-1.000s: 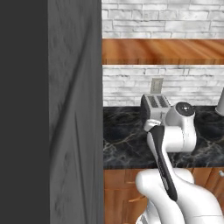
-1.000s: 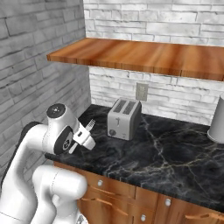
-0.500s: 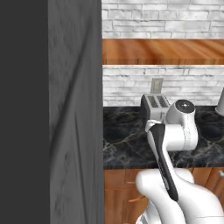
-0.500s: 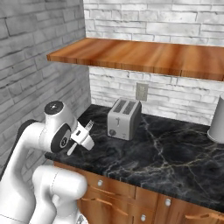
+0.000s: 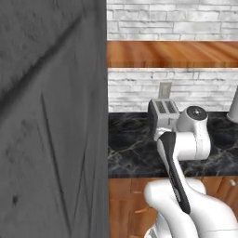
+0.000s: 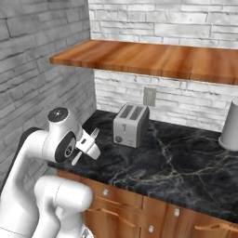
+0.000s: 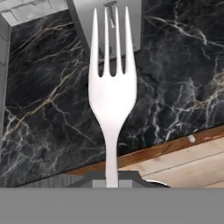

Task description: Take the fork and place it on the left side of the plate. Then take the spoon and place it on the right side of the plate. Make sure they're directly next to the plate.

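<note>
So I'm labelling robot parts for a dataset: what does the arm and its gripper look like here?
The arm is glossy white, built of rounded tubular links, with dark grey joint bands and a round dark cap with a pale dot on top of one joint. The left base view shows a long dark stripe down one link. The gripper is small and white.

A home kitchen. A black marble countertop (image 6: 186,162) runs along a white brick wall (image 6: 186,23), with wooden cabinets (image 6: 139,209) and metal knobs beneath its front edge. A silver two-slot toaster (image 6: 131,124) stands near the countertop's back edge below a wall outlet (image 6: 149,96) and a wooden shelf (image 6: 153,58).
</note>
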Motion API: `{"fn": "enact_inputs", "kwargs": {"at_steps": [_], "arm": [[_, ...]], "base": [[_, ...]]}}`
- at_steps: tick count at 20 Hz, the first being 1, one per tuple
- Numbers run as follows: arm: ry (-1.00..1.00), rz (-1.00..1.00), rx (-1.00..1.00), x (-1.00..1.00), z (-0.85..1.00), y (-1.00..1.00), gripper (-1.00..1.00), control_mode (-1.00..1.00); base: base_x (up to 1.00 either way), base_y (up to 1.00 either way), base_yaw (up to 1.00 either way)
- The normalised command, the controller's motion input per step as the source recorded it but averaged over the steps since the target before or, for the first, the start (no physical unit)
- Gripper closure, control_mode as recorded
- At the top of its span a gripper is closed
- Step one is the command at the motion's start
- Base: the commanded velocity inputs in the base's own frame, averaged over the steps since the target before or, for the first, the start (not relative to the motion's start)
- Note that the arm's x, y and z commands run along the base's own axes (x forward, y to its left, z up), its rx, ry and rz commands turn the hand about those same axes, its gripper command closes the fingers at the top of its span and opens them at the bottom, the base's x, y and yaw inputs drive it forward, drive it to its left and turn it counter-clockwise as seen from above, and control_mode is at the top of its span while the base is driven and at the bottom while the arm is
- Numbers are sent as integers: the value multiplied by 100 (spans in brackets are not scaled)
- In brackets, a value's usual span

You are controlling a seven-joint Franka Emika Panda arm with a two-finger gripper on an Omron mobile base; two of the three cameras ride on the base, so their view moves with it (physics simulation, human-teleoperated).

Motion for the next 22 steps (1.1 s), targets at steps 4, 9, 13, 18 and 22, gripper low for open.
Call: {"fn": "enact_inputs", "kwargs": {"at_steps": [4, 9, 13, 18, 22], "arm": [[0, 0, 0, 0, 0, 0, 100, 100], [0, 0, 0, 0, 0, 0, 100, 100], [0, 0, 0, 0, 0, 0, 100, 100], [0, 0, 0, 0, 0, 0, 100, 100], [0, 0, 0, 0, 0, 0, 100, 100]], "base": [[-59, -48, 0], [-67, -49, 0], [-67, -44, 4], [-64, -44, 10], [-62, -40, 13]]}}
